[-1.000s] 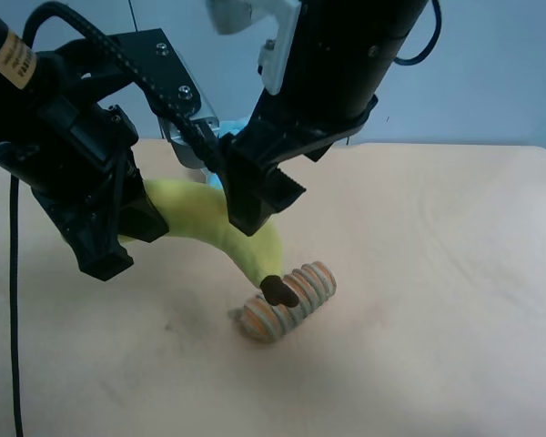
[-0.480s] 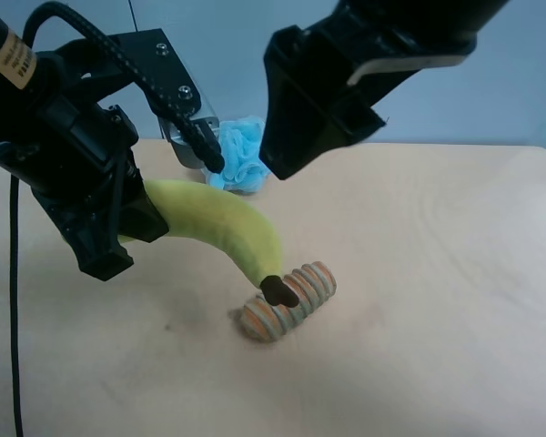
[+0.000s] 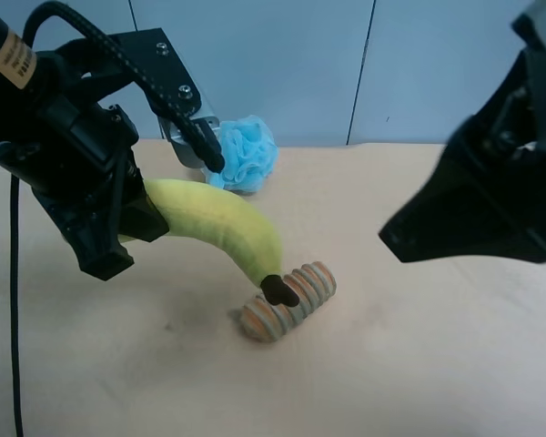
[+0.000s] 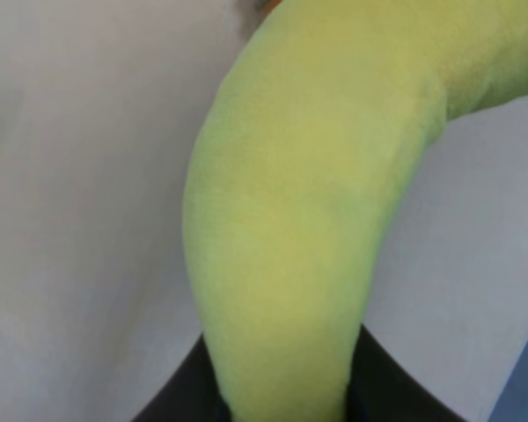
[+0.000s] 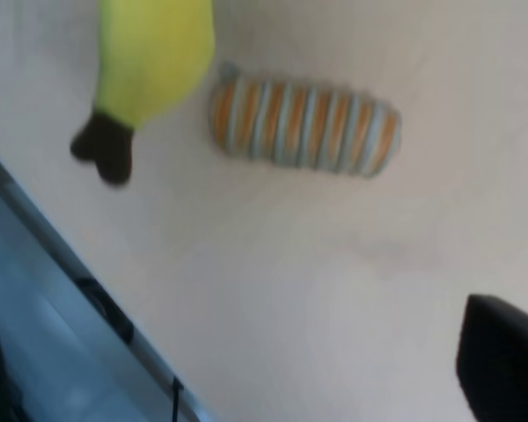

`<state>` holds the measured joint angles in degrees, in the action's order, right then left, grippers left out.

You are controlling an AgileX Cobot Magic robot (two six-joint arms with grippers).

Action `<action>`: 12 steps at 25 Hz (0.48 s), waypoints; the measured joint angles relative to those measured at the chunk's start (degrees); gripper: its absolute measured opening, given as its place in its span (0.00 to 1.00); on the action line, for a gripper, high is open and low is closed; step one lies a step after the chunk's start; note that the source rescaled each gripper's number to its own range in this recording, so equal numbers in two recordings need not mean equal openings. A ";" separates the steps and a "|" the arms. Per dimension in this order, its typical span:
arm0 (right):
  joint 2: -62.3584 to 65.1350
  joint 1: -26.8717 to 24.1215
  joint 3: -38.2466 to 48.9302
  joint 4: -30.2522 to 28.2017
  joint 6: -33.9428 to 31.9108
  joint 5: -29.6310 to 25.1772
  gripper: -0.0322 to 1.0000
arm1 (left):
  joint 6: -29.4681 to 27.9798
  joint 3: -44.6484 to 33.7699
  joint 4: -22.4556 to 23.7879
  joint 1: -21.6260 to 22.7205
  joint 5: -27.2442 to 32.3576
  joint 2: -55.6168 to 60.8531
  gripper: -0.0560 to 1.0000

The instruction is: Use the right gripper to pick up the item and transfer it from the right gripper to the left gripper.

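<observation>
The yellow plush banana [image 3: 214,228] hangs above the table with one end in my left gripper [image 3: 136,232], the angular black claw with the tan label at the exterior high view's left. Its dark stem tip [image 3: 275,290] points down, just above the striped roll. In the left wrist view the banana [image 4: 308,220] fills the frame, with dark jaws on both sides of its end. My right gripper [image 3: 473,218] is a blurred black shape at the right, away from the banana and empty. In the right wrist view the banana [image 5: 154,53] is far off, and two dark fingertips show.
An orange-and-grey striped roll [image 3: 287,300] lies on the beige table [image 3: 419,364] under the banana's stem; it also shows in the right wrist view [image 5: 304,126]. A light-blue bath pouf [image 3: 244,153] sits at the table's back edge. A black cable hangs at the far left.
My right gripper swung away up and to the right. The left gripper keeps hold of the banana and has not moved.
</observation>
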<state>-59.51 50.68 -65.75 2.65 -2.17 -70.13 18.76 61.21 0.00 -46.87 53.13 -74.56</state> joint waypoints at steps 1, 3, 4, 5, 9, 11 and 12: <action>1.56 0.00 1.58 0.00 0.00 0.00 1.00 | 0.00 0.00 0.00 0.00 -0.11 0.00 0.06; 5.54 0.00 4.79 0.00 0.00 0.00 1.00 | 0.00 0.00 0.00 0.00 -0.41 0.00 0.06; 7.28 0.00 6.68 0.00 0.00 0.00 1.00 | 0.00 0.00 0.00 0.00 -0.41 0.00 0.06; 9.41 0.00 8.63 -0.04 0.00 0.00 1.00 | 0.00 0.00 0.00 0.00 -0.54 0.00 0.06; 17.75 0.00 16.16 -0.54 0.17 -0.02 1.00 | 0.00 0.00 0.00 0.00 -1.32 0.00 0.06; 21.83 0.00 19.39 -1.11 0.22 -0.07 1.00 | 0.00 0.00 0.00 0.00 -1.50 0.00 0.06; 24.01 0.00 21.05 -1.39 0.22 -0.07 1.00 | 0.00 0.00 0.00 0.00 -1.58 0.00 0.06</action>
<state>-35.50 50.68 -44.70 1.26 -1.95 -70.20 18.76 61.21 0.00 -46.87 51.55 -74.56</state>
